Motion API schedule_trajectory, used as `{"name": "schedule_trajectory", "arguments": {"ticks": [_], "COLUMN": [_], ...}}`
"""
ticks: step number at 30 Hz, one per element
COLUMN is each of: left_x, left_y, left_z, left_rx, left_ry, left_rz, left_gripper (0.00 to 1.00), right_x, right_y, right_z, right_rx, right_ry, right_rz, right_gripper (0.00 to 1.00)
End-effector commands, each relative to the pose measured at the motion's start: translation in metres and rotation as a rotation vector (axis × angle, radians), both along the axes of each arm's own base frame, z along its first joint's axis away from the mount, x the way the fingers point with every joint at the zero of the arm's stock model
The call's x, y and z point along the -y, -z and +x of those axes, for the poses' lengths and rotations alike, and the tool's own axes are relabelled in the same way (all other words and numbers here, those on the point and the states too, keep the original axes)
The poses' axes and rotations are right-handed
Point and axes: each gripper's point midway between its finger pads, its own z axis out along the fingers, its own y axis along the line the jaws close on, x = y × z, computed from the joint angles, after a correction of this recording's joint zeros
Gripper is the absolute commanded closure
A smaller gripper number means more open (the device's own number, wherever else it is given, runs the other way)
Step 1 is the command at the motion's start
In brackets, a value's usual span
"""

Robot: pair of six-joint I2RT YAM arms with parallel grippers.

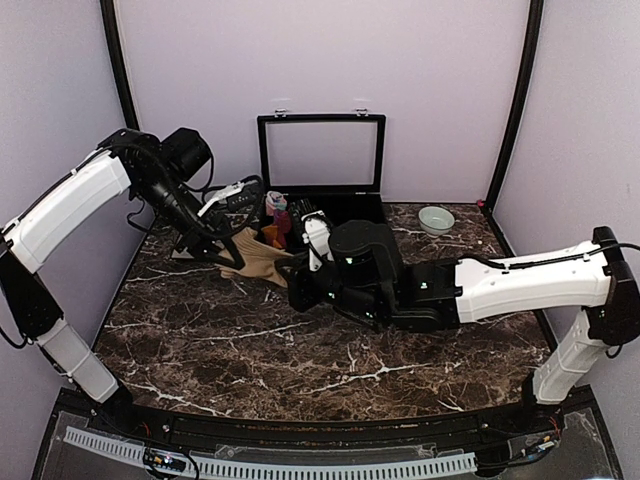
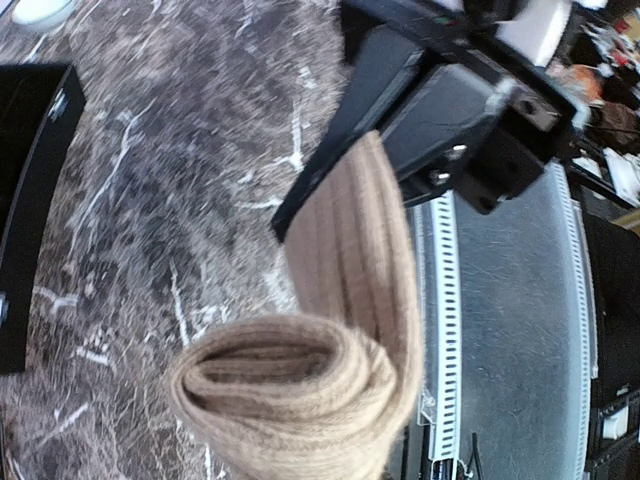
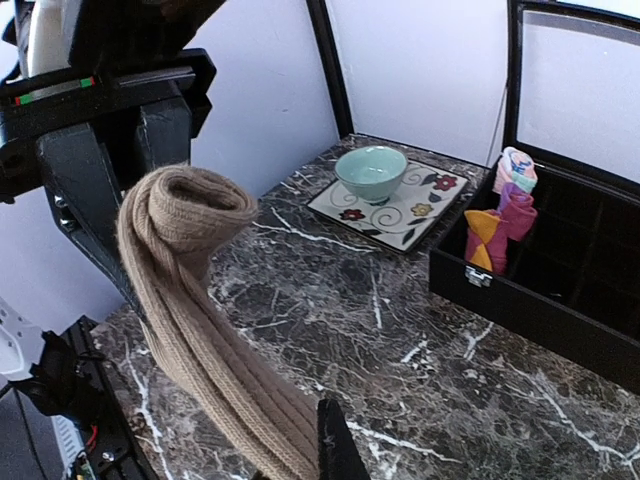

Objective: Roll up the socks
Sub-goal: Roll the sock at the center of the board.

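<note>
The tan-brown sock (image 1: 258, 258) hangs stretched between both grippers above the marble table (image 1: 300, 360). Its rolled end (image 2: 290, 390) fills the bottom of the left wrist view and hides the left fingers. My left gripper (image 1: 238, 240) is shut on that roll, and the right wrist view shows it black around the roll (image 3: 185, 210). The flat ribbed strip (image 3: 230, 380) runs down into my right gripper (image 3: 312, 458), which is shut on its other end. A red-maroon and orange sock bundle (image 3: 495, 225) stands in the black box (image 3: 540, 310).
The box's lid (image 1: 320, 150) stands open against the back wall. A pink and light-blue bundle (image 3: 517, 170) sits beside the red one. A green bowl (image 3: 372, 172) rests on a patterned tile (image 3: 420, 215) left of the box. Another bowl (image 1: 435, 220) sits at back right.
</note>
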Motion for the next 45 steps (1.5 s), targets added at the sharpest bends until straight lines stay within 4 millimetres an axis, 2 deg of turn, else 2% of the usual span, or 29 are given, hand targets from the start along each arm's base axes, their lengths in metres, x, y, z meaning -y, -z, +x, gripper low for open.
{"name": "schedule_trajectory", "arguments": {"ticks": [1,5,10,13,17,21,25,30,33,35,38,41,43,45], "left_x": [-0.004,-0.004,0.000,0.004,0.014,0.018,0.019,0.020,0.022,0.022,0.023,0.023,0.022,0.022], "left_y": [-0.045,-0.061,-0.071,-0.068,-0.054,-0.043,-0.042,-0.037,-0.031,-0.027,-0.023,-0.022,-0.022,-0.020], "left_z": [-0.043,-0.057,-0.071,-0.084,-0.097,-0.093,-0.090,-0.088,-0.083,-0.081,-0.079,-0.077,-0.077,-0.078], "left_rx": [0.018,0.063,0.043,0.015,-0.068,-0.093,-0.093,-0.103,-0.109,-0.115,-0.124,-0.122,-0.121,-0.126], "left_ry": [0.149,0.204,0.239,0.281,0.324,0.322,0.326,0.322,0.312,0.305,0.298,0.293,0.292,0.294], "left_rz": [-0.169,-0.247,-0.304,-0.311,-0.295,-0.264,-0.264,-0.250,-0.224,-0.206,-0.193,-0.186,-0.182,-0.180], "left_gripper": [1.00,1.00,1.00,1.00,1.00,1.00,1.00,1.00,1.00,1.00,1.00,1.00,1.00,1.00], "right_x": [-0.010,-0.010,0.002,0.011,0.006,0.014,0.036,0.058,0.060,0.060,0.055,0.048,0.050,0.049], "right_y": [-0.020,-0.013,-0.002,-0.028,-0.050,-0.040,-0.027,-0.059,-0.086,-0.097,-0.101,-0.093,-0.087,-0.091], "right_z": [-0.013,-0.014,0.004,0.006,0.007,0.004,-0.003,-0.019,-0.030,-0.034,-0.040,-0.048,-0.046,-0.046], "right_rx": [-0.006,-0.012,-0.035,-0.018,0.001,-0.025,-0.083,-0.024,0.022,0.044,0.049,0.030,0.022,0.039], "right_ry": [-0.108,-0.116,-0.041,-0.031,-0.053,-0.094,-0.185,-0.240,-0.297,-0.324,-0.368,-0.425,-0.411,-0.410], "right_rz": [0.089,0.069,0.030,0.081,0.074,0.011,-0.053,-0.013,0.031,0.043,0.044,0.024,-0.001,0.031], "right_gripper": [1.00,1.00,1.00,0.98,0.82,0.63,0.58,0.48,0.42,0.38,0.34,0.26,0.24,0.24]}}
